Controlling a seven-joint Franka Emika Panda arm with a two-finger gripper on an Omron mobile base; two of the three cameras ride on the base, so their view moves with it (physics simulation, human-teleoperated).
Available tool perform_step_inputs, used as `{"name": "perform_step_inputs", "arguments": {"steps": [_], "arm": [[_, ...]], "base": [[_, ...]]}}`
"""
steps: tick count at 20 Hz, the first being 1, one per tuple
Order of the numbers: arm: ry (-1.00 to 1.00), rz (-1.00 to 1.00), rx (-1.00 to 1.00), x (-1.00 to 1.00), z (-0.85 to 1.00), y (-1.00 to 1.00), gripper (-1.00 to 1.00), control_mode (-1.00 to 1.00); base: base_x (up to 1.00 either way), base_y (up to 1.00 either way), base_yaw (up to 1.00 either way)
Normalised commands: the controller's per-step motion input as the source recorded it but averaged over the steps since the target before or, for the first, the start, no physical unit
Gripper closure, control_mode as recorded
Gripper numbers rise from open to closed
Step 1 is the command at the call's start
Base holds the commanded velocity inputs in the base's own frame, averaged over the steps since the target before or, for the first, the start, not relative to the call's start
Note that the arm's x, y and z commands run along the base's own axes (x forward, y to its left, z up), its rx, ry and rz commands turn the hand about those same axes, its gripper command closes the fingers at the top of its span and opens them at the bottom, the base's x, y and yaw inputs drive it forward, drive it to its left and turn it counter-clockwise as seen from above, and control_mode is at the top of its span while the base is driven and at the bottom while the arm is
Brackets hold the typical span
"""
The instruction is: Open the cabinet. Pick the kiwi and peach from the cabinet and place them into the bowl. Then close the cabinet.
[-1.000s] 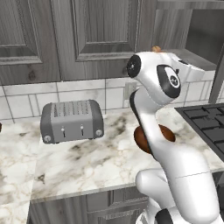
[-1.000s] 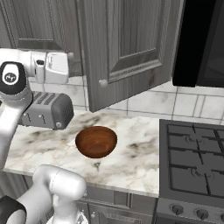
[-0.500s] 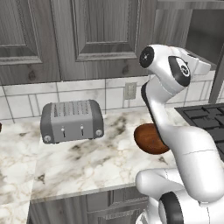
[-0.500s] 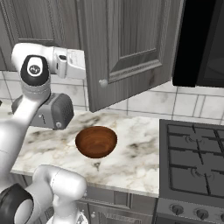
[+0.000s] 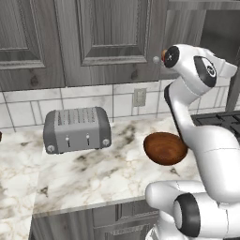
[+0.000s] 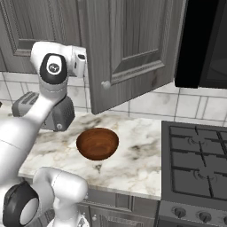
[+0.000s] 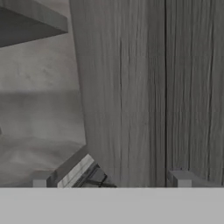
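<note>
The white arm rises from its base, bends at a dark elbow joint and reaches up to about the height of the upper part of the scene. The wrist is turned so that the hand points to the right. In the hand view, the gripper (image 7: 112, 181) has its jaws wide apart: the 2 small grey fingertips (image 7: 41, 180) stand near the left and right sides, with nothing between them.

This is a home kitchen: dark grey wall cabinets (image 5: 108, 37) above a tiled backsplash (image 5: 28, 110), a marble countertop (image 5: 93, 173) with a toaster (image 5: 77, 129), and a gas stove (image 6: 197, 166) at its right edge.
</note>
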Motion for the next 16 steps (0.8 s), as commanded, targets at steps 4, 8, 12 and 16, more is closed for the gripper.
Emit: {"name": "perform_step_inputs", "arguments": {"steps": [4,8,12,16], "arm": [[0.00,-0.01,0.00,0.00,0.00,-0.69,-1.00,-1.00],[0.00,0.00,0.00,-0.03,0.00,-0.64,-1.00,-1.00],[-0.02,0.01,0.00,-0.01,0.00,-0.19,-1.00,-1.00],[-0.02,0.07,0.00,-0.35,0.00,-0.10,-1.00,-1.00]], "base": [[0.00,0.00,0.00],[0.00,0.00,0.00],[0.00,0.00,0.00],[0.00,0.00,0.00]]}}
